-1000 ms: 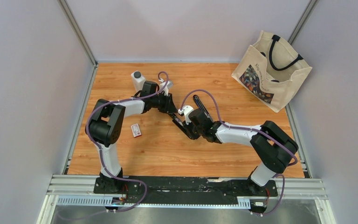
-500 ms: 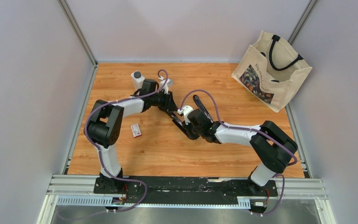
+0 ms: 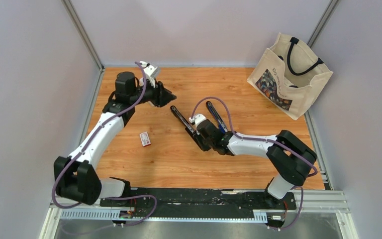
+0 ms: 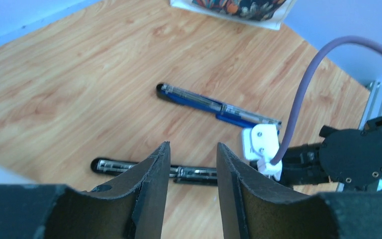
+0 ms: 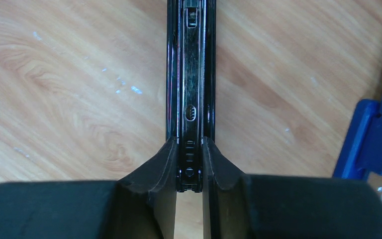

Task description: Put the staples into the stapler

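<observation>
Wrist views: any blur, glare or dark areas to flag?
Right wrist: stapler sharp, small white specks on the table, maybe glare; left wrist: left gripper dark in the foreground, stapler beyond it clear.

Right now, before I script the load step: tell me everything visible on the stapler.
The stapler lies swung fully open on the wooden table, with a separate blue stapler roughly parallel beside it. The black stapler has a shiny metal channel facing up; the blue one has a clear top strip. The right gripper is shut on the black stapler, towards the hinge end. Whether staples sit in the channel cannot be told.
</observation>
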Tool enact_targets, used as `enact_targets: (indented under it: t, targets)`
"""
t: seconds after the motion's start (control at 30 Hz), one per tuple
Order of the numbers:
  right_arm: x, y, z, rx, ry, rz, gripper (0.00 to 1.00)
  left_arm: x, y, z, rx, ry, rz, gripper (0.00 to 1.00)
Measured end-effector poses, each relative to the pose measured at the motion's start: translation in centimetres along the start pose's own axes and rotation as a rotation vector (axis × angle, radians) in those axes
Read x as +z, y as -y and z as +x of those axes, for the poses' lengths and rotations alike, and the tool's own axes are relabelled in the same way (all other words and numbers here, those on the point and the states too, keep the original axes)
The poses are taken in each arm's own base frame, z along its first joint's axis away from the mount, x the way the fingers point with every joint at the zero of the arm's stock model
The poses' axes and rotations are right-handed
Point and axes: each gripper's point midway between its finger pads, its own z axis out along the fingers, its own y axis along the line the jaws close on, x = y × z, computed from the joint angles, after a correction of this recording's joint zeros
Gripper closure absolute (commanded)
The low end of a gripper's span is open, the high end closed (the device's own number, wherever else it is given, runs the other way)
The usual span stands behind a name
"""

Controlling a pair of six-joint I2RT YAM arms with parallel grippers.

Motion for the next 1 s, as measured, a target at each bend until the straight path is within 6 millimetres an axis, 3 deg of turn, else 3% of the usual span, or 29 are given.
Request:
enact_targets:
  t: [0.07,0.27,0.4,0.8,1.0]
  targets:
    - [-0.2,-0.9,0.3,-0.012,-0.004,0.008,0.9,-2.0,0.1,0.5,0.017,-0.004,-0.025,0.48]
    - [-1.0,-5.0,1.2,-0.1,-0.027,-0.029,0.86,-7.2,0.8,2.8,0.078,-0.03,-0.108,0.46]
    - [-1.0,-5.1,1.3,-0.103,-0.029,-0.023,0.87,-9.2,1.8,3.5,0.117,-0.041,-0.131,0.46]
    - [-0.5,-3.0,0.3,0.009,-0.046,0.084,0.86,-10.8,1.3,6.3,0.12,-0.118,-0.187,0.43]
    - [-0.6,-2.6,0.3,0.048,-0.063,0.123,0.62,-11.1,0.8,6.8,0.143,-0.141,-0.212,0.39]
